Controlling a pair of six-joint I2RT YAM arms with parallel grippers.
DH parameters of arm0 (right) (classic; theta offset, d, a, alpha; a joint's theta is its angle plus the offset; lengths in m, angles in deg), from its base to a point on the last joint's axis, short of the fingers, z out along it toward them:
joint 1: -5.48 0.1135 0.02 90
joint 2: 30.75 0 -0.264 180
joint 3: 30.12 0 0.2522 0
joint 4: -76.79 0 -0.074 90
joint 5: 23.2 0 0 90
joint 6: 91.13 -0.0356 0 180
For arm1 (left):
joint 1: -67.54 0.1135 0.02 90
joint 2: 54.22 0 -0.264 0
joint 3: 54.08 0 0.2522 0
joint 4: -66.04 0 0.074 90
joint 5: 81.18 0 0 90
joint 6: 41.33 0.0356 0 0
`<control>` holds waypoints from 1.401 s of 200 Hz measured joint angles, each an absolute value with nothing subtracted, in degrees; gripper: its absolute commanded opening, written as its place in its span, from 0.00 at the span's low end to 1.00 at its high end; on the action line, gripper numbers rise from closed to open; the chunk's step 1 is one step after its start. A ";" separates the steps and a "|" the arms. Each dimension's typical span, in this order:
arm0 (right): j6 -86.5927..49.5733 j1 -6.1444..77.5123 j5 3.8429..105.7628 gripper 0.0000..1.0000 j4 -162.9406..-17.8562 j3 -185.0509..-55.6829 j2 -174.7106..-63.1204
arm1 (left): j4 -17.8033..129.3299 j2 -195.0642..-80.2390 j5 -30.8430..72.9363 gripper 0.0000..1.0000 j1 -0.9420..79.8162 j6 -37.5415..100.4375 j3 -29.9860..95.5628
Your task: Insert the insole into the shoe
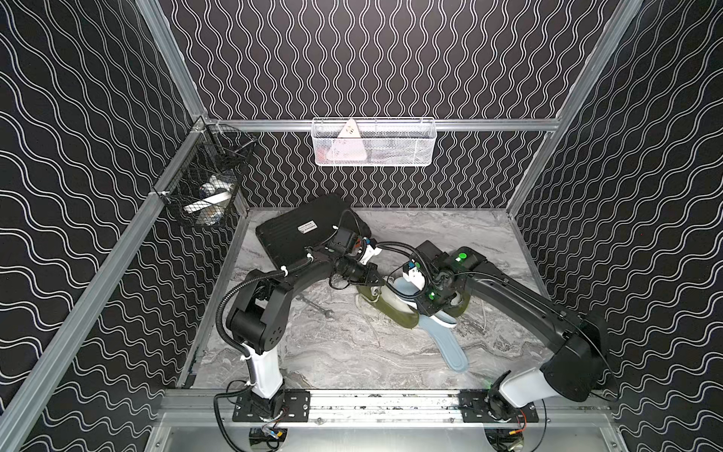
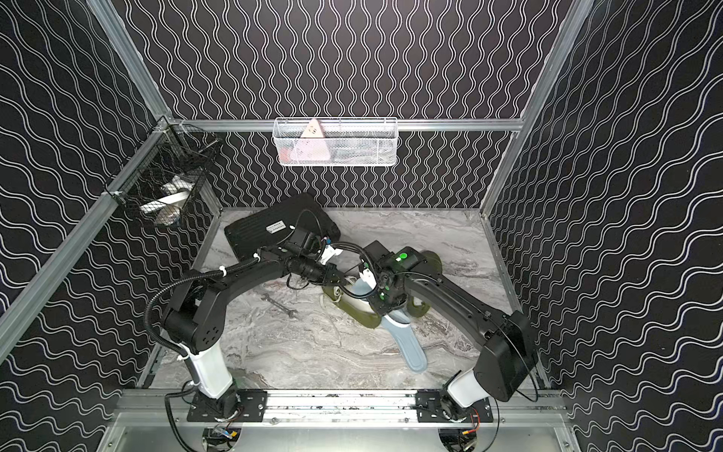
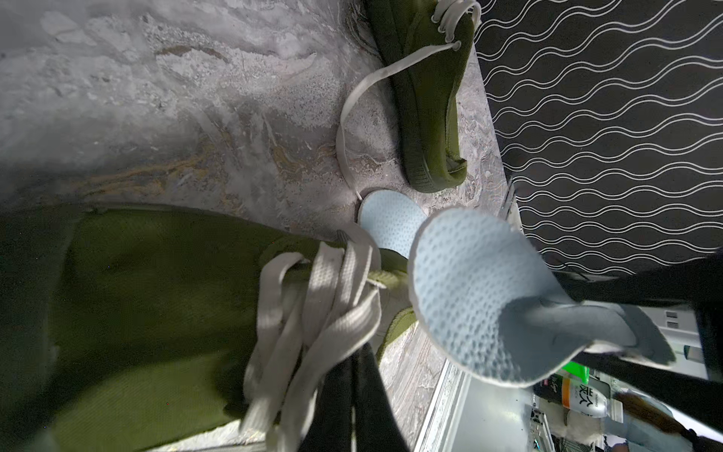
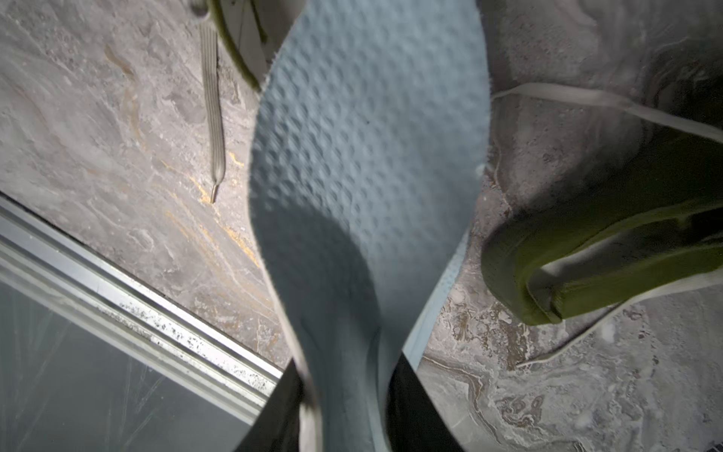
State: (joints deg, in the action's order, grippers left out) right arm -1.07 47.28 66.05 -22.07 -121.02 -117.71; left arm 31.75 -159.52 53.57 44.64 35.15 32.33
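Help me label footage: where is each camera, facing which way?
Top views: overhead behind the robot, looking down at the table; left arm, right arm show.
Left wrist: on the left arm, facing the near shoe; its shut left claw shows.
Right wrist: on the right arm, facing the held insole; right claw shows.
Both wrist views share that insole.

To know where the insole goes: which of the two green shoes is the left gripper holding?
The shoe on the robot's left: the left gripper is shut on its laces. The other shoe lies apart to its right, ungripped.
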 measured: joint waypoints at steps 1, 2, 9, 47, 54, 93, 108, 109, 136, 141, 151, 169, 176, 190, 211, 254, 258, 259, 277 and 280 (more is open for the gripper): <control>-1.07 47.39 66.05 0.35 -21.96 -121.02 -117.73 | 31.77 -159.52 53.57 0.00 44.64 35.15 32.33; -1.05 47.44 66.05 0.35 -21.90 -121.00 -117.75 | 31.79 -159.52 53.57 0.00 44.64 35.15 32.33; -0.92 47.94 66.03 0.34 -21.48 -120.85 -117.91 | 32.03 -159.52 53.66 0.00 44.68 35.13 32.33; -0.04 49.23 63.93 0.33 -20.72 -120.08 -119.20 | 32.12 -159.52 53.96 0.00 44.68 35.17 32.33; 0.13 49.27 63.08 0.33 -20.72 -120.08 -119.50 | 32.10 -159.52 53.98 0.00 44.71 35.17 32.33; 0.83 49.32 58.99 0.32 -21.00 -121.11 -121.56 | 31.92 -159.54 53.96 0.00 44.71 35.37 32.30; 0.81 49.27 58.31 0.32 -21.88 -120.54 -121.82 | 32.14 -159.54 53.98 0.00 44.71 35.41 32.00; 0.81 49.25 58.31 0.32 -21.92 -120.47 -121.82 | 32.14 -159.54 54.01 0.00 44.71 35.43 31.98; -0.13 46.76 57.96 0.31 -22.95 -119.95 -122.80 | 31.77 -159.54 54.38 0.00 44.71 36.68 31.69; -0.31 46.17 57.96 0.31 -23.01 -120.19 -123.02 | 31.64 -159.54 54.38 0.00 44.71 36.75 31.71; -0.39 45.29 58.09 0.31 -23.10 -121.04 -123.37 | 31.46 -159.54 54.38 0.00 44.71 37.05 31.74; -0.70 44.73 57.70 0.31 -23.84 -122.38 -123.89 | 31.27 -159.54 54.49 0.00 44.71 38.01 31.71; -0.70 44.53 57.26 0.31 -24.26 -122.64 -124.33 | 31.27 -159.54 54.71 0.00 44.71 38.14 31.67; -0.68 44.29 56.65 0.30 -24.94 -122.75 -125.62 | 31.27 -159.58 55.32 0.00 44.71 38.32 31.60; 0.07 44.09 56.21 0.28 -25.50 -122.86 -127.41 | 31.24 -160.02 56.32 0.00 44.73 38.52 31.63; 6.38 44.84 57.44 0.28 -26.31 -121.65 -125.56 | 26.92 -163.32 58.27 0.00 45.12 41.42 36.24; 7.02 44.97 57.46 0.28 -26.36 -121.52 -125.18 | 26.28 -163.69 58.33 0.00 45.19 41.79 36.83; 7.26 45.03 57.46 0.28 -26.36 -121.46 -125.03 | 26.17 -163.76 58.36 0.00 45.19 41.86 36.94; 9.64 45.53 57.55 0.28 -26.18 -121.28 -124.27 | 23.90 -164.46 58.51 0.00 45.41 43.28 38.47; 9.99 45.58 57.55 0.28 -26.14 -121.30 -124.35 | 23.73 -164.48 58.53 0.00 45.45 43.48 38.58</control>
State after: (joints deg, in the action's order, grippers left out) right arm 9.99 45.58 57.55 -26.14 -121.30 -124.35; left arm 23.73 -164.48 58.53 45.45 43.48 38.58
